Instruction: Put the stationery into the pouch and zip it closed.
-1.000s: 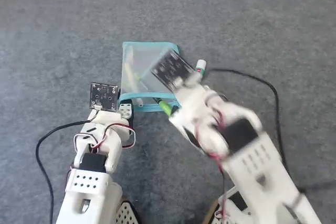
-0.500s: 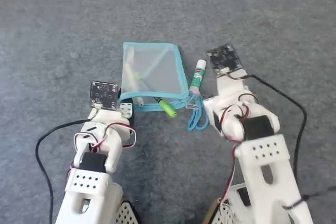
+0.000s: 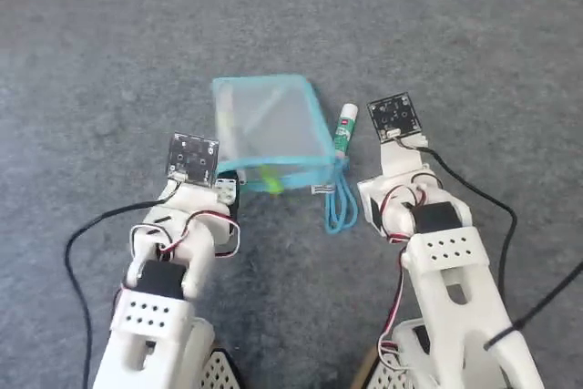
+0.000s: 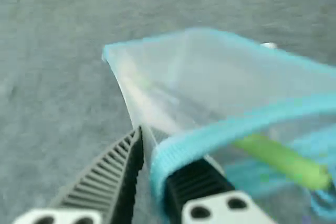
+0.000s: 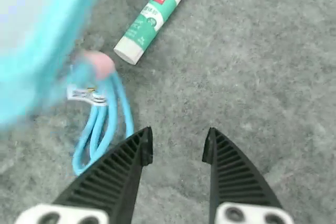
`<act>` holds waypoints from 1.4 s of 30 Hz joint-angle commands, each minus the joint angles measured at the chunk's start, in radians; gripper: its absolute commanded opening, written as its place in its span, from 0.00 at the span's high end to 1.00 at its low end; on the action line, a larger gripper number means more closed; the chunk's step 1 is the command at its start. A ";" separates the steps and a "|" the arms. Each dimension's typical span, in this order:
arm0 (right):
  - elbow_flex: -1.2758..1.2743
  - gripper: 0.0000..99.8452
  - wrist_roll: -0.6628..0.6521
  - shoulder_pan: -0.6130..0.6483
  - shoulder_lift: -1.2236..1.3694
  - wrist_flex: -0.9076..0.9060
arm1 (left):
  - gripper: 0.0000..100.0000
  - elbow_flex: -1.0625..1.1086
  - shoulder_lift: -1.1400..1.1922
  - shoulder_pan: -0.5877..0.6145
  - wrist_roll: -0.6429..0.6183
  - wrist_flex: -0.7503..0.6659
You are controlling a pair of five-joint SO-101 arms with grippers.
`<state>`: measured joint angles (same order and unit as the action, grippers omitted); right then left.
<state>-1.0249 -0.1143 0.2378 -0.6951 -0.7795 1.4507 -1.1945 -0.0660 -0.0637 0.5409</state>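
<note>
The clear mesh pouch (image 3: 269,125) with blue trim lies mid-table, its near edge lifted. My left gripper (image 4: 157,174) is shut on that blue-trimmed edge (image 4: 220,132) at the pouch's near left corner (image 3: 228,181). A green highlighter (image 3: 265,178) lies in the pouch mouth, also seen as a green bar (image 4: 278,158) behind the trim. A green-and-white glue stick (image 3: 344,126) lies on the carpet just right of the pouch. My right gripper (image 5: 178,135) hangs open over bare carpet, with the glue stick (image 5: 152,17) ahead of it.
The pouch's blue strap loop (image 3: 340,205) trails on the carpet between the two arms, close beside the right gripper's finger (image 5: 118,163). Grey carpet (image 3: 109,70) spreads freely on all sides. Black cables (image 3: 82,243) run beside each arm's base.
The right arm has pulled back from over the pouch to the right of it. The left gripper has lifted the pouch's near edge, and the highlighter still lies in the mouth.
</note>
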 commanded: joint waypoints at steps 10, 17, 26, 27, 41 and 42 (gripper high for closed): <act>0.012 0.84 0.000 0.004 -0.004 0.008 | 0.99 -0.071 -0.020 0.155 0.006 -0.015; 0.012 0.84 0.000 0.007 -0.002 0.008 | 0.99 -0.084 -0.026 0.144 0.044 0.005; 0.012 0.84 0.000 0.008 -0.002 0.008 | 0.99 -0.107 -0.020 0.224 0.015 0.006; 0.012 0.84 0.000 0.010 -0.002 0.008 | 0.99 -0.101 -0.018 0.236 -0.028 0.009; 0.190 0.84 0.006 0.005 0.114 -0.127 | 0.99 -0.044 -0.026 0.115 0.032 0.015; 0.226 0.84 0.006 0.004 0.157 -0.136 | 0.99 -0.056 -0.021 0.130 0.011 0.014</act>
<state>-0.9298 -0.1143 0.2409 -0.6245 -0.8777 1.4415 -1.1976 0.0813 -0.0560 0.5593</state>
